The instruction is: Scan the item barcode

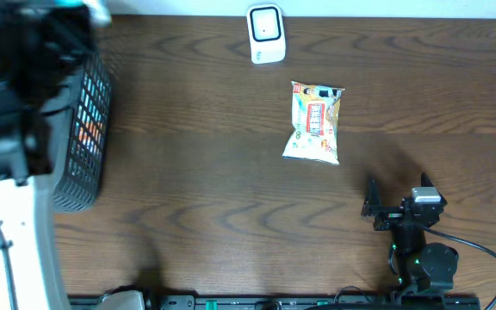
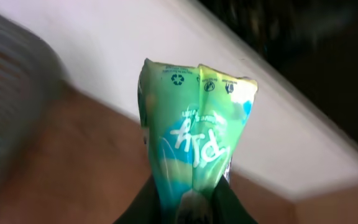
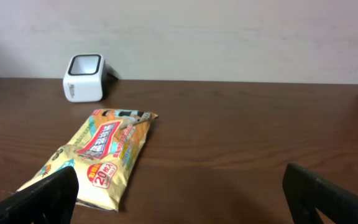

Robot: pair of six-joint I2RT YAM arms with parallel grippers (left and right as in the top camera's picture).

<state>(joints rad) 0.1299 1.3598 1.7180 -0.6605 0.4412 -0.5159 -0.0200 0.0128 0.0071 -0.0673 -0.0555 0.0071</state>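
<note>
The left tool (image 2: 190, 206) is closed tight on the bottom end of a green packet (image 2: 194, 137). Its dark fingers (image 2: 143, 210) pinch the packet from both sides, and the packet stands up and away from them, off the desk. The crimped far edge of the packet carries small recycling marks. Below them runs a looping white script, seen upside down, which I cannot read with certainty. In the overhead view the left arm (image 1: 15, 86) is a raised dark blur at the far left corner, above a grey mesh basket (image 1: 89, 129). The tool and packet cannot be made out there.

The right tool (image 3: 182, 196) is spread as wide as it goes and holds nothing. It sits low over the brown desk (image 1: 196, 172) near the front right edge, with the arm folded behind it and the fingers pointing toward the far side.

Ahead of it a yellow snack bag (image 3: 101, 155) lies flat on the desk, with a red banner and a round red badge showing "20". The rest of the print is too small to read. Beyond the bag, near the far edge, stands a white scanner (image 3: 86, 78) with a dark window, well apart from both tools.
</note>
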